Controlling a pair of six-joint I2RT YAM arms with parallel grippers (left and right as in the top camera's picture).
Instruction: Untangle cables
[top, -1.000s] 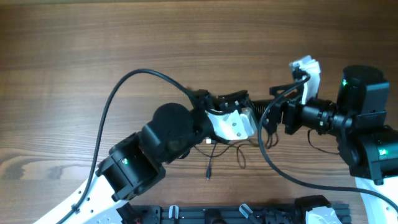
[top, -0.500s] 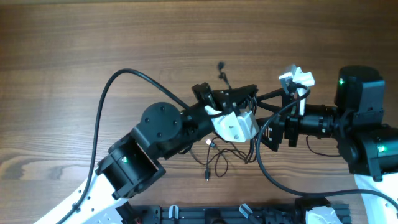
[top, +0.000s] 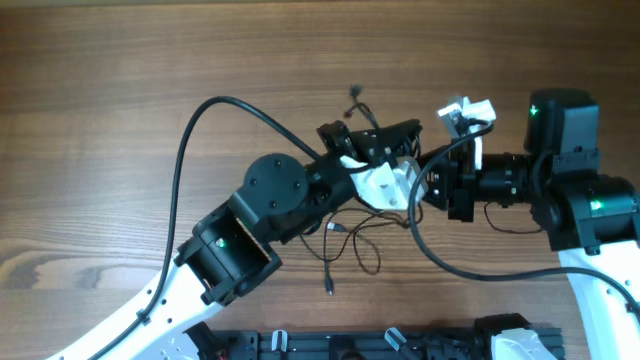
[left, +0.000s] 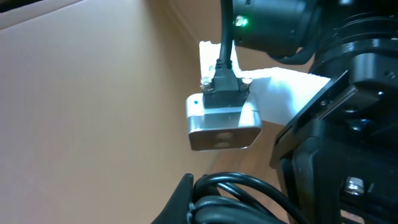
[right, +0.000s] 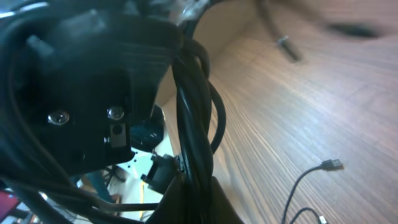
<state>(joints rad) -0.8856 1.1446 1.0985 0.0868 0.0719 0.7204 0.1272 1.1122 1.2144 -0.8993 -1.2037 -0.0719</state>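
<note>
The cables (top: 352, 243) are thin black cords. They lie in loose loops on the wood under both arms, with one plug end (top: 328, 290) near the front and another (top: 355, 97) sticking up behind the grippers. My left gripper (top: 410, 131) and right gripper (top: 428, 170) meet at the table's middle. In the left wrist view my left gripper (left: 205, 194) is shut on a bundle of the cables (left: 242, 186). In the right wrist view my right gripper (right: 198, 190) is shut on the cables (right: 194, 124), which run up between its fingers. A loose plug end (right: 329, 165) lies on the wood.
The wooden table (top: 120, 90) stretches bare to the left and back. A thick black arm cable (top: 190, 150) arcs over the left side, and another (top: 450, 270) loops below the right wrist. A black rail (top: 380, 345) runs along the front edge.
My right gripper has closed on the cables. My left gripper has moved up a little, and a plug end now sticks up behind the grippers. The loose loops have shifted.
</note>
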